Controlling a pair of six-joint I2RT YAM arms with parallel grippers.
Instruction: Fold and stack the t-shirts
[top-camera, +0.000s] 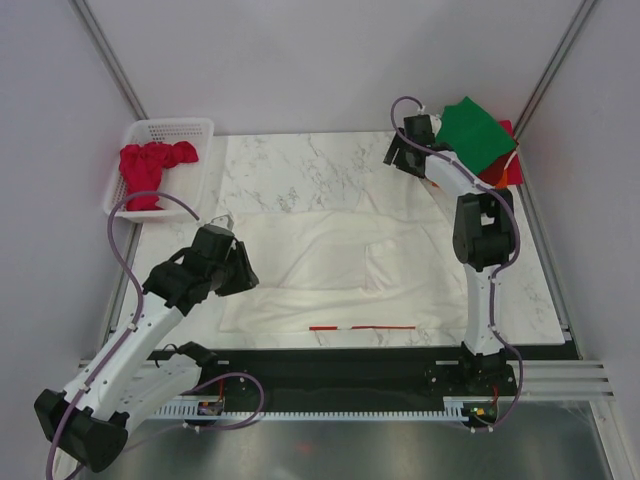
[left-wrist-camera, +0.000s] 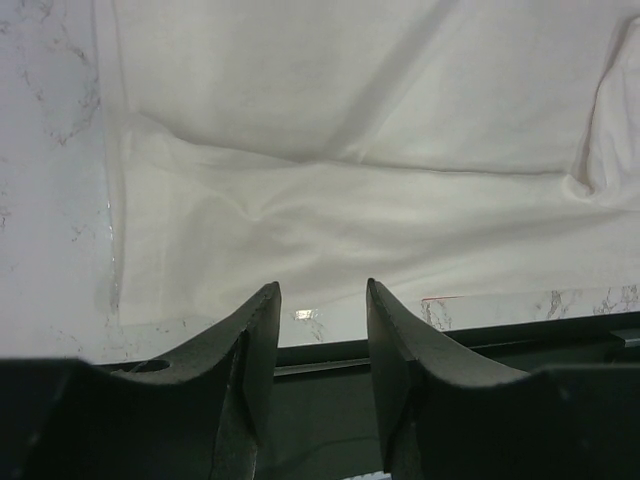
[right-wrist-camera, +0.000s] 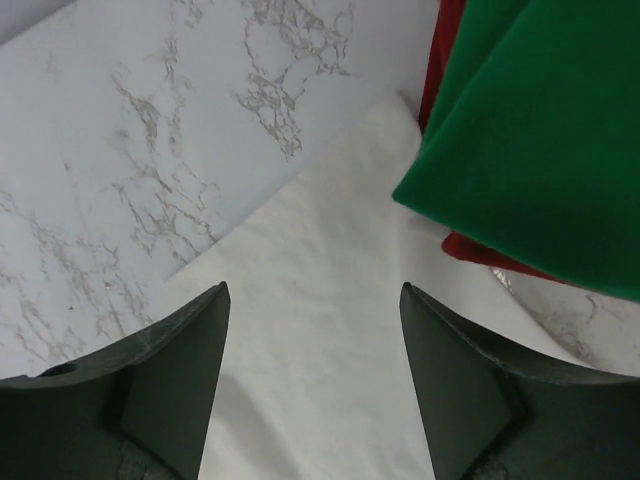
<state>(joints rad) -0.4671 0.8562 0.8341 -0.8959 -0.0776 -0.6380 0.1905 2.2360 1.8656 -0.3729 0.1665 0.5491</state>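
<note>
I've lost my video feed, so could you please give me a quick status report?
Left gripper open over white shirt, near left edge. Right gripper open over its far right part, beside green shirt. Cloth spread out; nothing blocking.

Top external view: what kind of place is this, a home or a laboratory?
Most likely a laboratory robot cell: left arm and right arm bolted to a base plate, metal frame posts, and a cream-white t-shirt laid on a marble-pattern table.

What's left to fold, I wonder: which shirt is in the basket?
The red shirt, crumpled in the basket; the cream shirt lies spread flat, the green shirt far right.
</note>
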